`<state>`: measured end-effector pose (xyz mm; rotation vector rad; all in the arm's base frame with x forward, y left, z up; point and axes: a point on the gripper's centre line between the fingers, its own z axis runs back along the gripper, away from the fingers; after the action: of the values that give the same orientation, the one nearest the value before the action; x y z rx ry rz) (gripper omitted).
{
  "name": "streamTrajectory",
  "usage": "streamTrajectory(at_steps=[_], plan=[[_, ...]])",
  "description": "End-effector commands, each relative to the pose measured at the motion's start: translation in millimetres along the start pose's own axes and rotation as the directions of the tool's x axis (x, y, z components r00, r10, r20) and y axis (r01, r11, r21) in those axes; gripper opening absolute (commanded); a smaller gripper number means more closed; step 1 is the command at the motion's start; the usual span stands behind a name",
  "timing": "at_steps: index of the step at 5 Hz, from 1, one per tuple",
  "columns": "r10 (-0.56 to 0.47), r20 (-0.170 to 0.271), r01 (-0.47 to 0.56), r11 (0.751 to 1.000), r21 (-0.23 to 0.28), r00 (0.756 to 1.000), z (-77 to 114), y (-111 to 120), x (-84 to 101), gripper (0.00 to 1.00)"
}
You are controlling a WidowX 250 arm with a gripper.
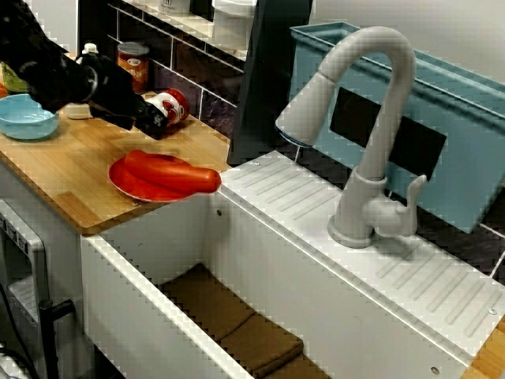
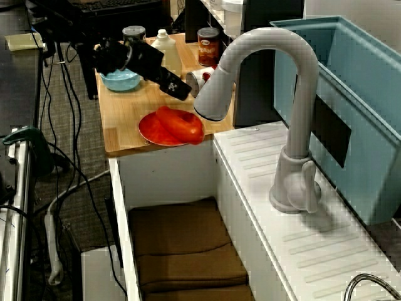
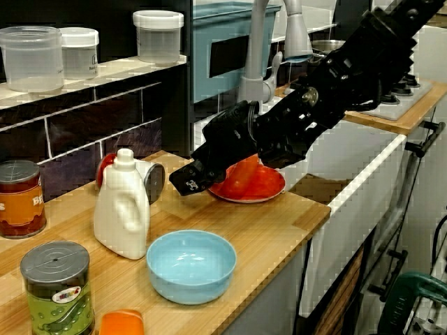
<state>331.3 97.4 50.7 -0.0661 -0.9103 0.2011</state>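
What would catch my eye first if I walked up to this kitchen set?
The black robot arm stretching over the wooden counter, its hand just beside a red plate that carries a long red object. Next, the big pale faucet arching over the white sink.

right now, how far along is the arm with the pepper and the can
Done: the pepper lies on the plate. In hand: nothing visible; the jaws hover beside the tipped can. Left: that can is on its side, apparently not gripped.
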Motion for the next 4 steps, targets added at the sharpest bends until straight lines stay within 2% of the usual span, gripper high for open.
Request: streamTrajectory(at_steps=[1,2,3,4], plan=[[-0.01,0.038,0.009,1.0,0.017,0.999,-6.4,-16.8,15.0,1.0],[-0.006,0.034,0.005,1.0,0.017,0.999,-12.4,-22.9,17.0,1.0],[-0.005,0.036,0.005,1.0,0.016,0.999,-15.3,-25.9,18.3,0.03],[-0.001,0.036,0.0,1.0,0.013,0.999,-15.9,-26.3,19.4,0.0]])
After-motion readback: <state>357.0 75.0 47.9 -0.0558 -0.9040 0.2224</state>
